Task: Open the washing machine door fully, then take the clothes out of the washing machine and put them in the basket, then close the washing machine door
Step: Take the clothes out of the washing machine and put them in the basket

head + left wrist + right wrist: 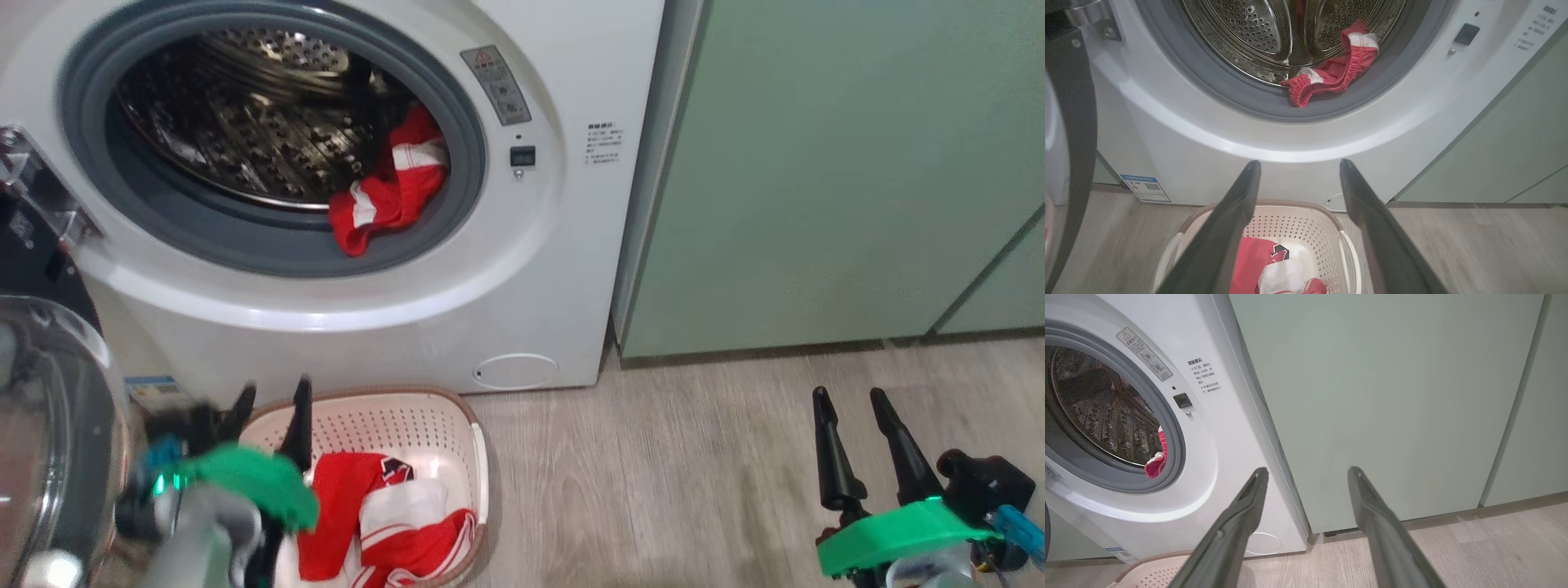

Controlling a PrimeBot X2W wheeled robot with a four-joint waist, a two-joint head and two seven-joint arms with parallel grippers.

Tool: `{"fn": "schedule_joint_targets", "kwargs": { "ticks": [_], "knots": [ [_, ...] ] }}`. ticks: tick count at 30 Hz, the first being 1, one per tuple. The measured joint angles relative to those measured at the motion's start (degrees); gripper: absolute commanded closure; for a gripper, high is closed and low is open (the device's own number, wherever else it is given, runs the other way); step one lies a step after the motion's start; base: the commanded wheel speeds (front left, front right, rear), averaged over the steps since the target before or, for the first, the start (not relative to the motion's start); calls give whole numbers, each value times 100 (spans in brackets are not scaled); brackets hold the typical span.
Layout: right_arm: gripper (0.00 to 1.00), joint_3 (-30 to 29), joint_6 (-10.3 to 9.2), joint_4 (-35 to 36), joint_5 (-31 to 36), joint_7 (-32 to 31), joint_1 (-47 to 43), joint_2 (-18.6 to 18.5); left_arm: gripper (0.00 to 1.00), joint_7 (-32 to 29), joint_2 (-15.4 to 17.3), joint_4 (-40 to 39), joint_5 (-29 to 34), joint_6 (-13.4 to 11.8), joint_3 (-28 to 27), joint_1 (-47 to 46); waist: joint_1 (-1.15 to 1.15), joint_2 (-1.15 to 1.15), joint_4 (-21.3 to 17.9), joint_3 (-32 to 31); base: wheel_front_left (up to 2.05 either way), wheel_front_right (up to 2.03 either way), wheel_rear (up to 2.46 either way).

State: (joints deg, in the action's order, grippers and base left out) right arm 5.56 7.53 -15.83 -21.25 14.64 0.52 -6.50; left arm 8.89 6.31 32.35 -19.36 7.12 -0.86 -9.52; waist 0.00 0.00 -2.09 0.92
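Left pincer (1298, 163), wide and empty, above the perforated cream basket (1298, 222); beyond its tips, crumpled red garment (1335, 71) on grey rubber ring (1241, 100). Right pincer (1308, 470) wide, empty.

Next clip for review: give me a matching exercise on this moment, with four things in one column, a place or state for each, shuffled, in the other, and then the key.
Things:
1. washing machine door
2. basket
3. right gripper
4. red garment

Places or states:
A. on the floor, with clothes inside
B. swung open at the head view's left
C. lying across the grey rubber ring
D. open and empty, before the green cabinet

Pairs: 1-B, 2-A, 3-D, 4-C.
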Motion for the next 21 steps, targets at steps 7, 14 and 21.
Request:
{"fn": "schedule_joint_targets", "kwargs": {
  "ticks": [7,14,21],
  "knots": [
    [0,-3,0,2,0,0,188,-7,0,-1173,74,300,-556,0,254,-1603,0,0,-54,472,0,0,0],
    [0,32,0,42,0,0,689,-46,0,-2183,316,1062,-862,0,343,-3424,0,0,-199,1108,0,0,0],
    [0,89,0,122,0,0,1069,-76,0,-2740,480,2101,-898,-18,381,-4797,0,0,-463,1780,0,0,0]
  ]
}}
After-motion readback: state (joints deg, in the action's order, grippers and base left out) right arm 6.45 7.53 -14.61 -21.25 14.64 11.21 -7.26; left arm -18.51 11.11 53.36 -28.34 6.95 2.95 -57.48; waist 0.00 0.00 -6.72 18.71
